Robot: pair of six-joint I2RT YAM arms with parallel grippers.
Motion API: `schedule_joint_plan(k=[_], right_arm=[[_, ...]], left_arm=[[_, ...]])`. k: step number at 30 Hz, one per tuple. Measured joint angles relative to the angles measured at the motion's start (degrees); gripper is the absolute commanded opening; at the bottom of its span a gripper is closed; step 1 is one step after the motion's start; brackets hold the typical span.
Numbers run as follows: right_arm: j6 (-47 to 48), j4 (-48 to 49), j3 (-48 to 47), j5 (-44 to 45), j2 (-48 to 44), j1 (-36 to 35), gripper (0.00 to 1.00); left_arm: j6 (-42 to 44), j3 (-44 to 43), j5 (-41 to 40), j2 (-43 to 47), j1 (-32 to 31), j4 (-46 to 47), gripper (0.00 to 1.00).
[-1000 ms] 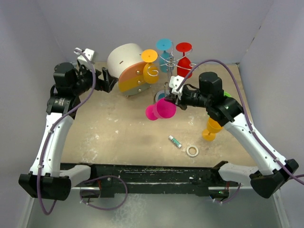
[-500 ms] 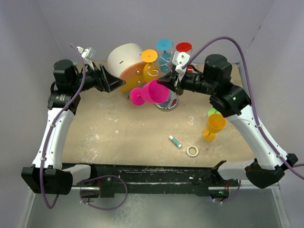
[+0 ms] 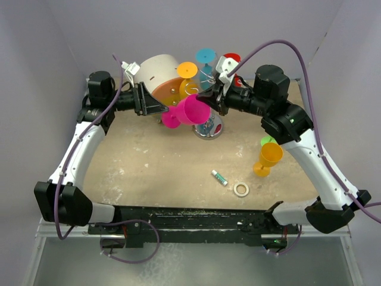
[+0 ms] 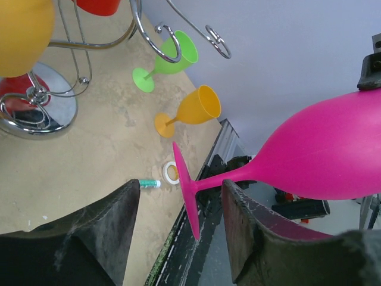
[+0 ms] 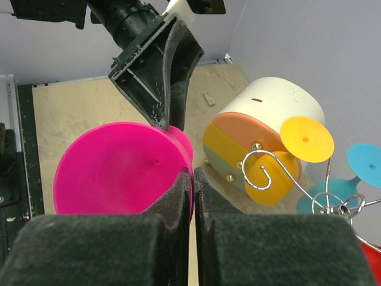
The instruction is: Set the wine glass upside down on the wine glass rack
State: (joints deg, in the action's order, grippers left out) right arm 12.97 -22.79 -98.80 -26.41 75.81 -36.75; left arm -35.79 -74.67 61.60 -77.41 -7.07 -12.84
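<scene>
Two grippers meet at the upper middle of the overhead view. The right gripper (image 3: 209, 102) pinches the rim of the pink wine glass (image 3: 191, 110), which is held on its side in the air just beside the wine glass rack (image 3: 209, 128). In the left wrist view, the left gripper (image 4: 181, 189) is spread, its fingers (image 4: 113, 226) straddling the glass's foot and stem at lower centre. In the right wrist view, the pads are pressed together on the rim, and the rack's hooks show at the right.

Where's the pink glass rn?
Top view, back centre: pink wine glass held sideways, right fingers pinching its rim, just left of the wine glass rack.
</scene>
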Motion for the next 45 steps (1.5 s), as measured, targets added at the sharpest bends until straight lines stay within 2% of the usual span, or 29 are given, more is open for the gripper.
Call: schedule_joint_plan(k=[7,12,21,27,30,34,39,45], right_arm=[[0.04,0.15,0.0,1.77,0.0,0.0,0.0],[0.07,0.46,0.0,2.99,0.0,0.0,0.0],[0.07,1.03,0.0,2.95,-0.15,0.0,0.0],[0.7,0.98,0.68,2.89,-0.59,-0.11,0.01],[1.2,0.76,0.9,2.84,-0.98,-0.11,0.1],[2.01,0.11,1.11,2.75,-1.33,-0.22,0.32],[3.34,-1.14,1.11,3.19,-2.19,-0.22,0.53],[4.79,-3.13,1.05,4.04,-5.38,0.87,0.58]], left_arm=[[-0.61,0.02,1.7,-1.16,-0.33,0.0,0.43],[-0.59,0.02,2.58,-1.16,-1.2,0.0,0.38],[-0.52,0.17,2.38,-1.25,-1.66,0.02,0.02],[-0.59,0.33,1.62,-1.25,-1.62,0.04,0.0],[-0.52,0.33,1.64,-1.22,-1.64,0.15,0.0],[0.0,0.33,1.42,-1.22,-1.4,0.61,0.0],[1.31,0.33,1.36,-1.11,-0.11,0.94,0.0],[7.69,-1.64,-2.6,-0.55,1.16,-3.89,0.0]])
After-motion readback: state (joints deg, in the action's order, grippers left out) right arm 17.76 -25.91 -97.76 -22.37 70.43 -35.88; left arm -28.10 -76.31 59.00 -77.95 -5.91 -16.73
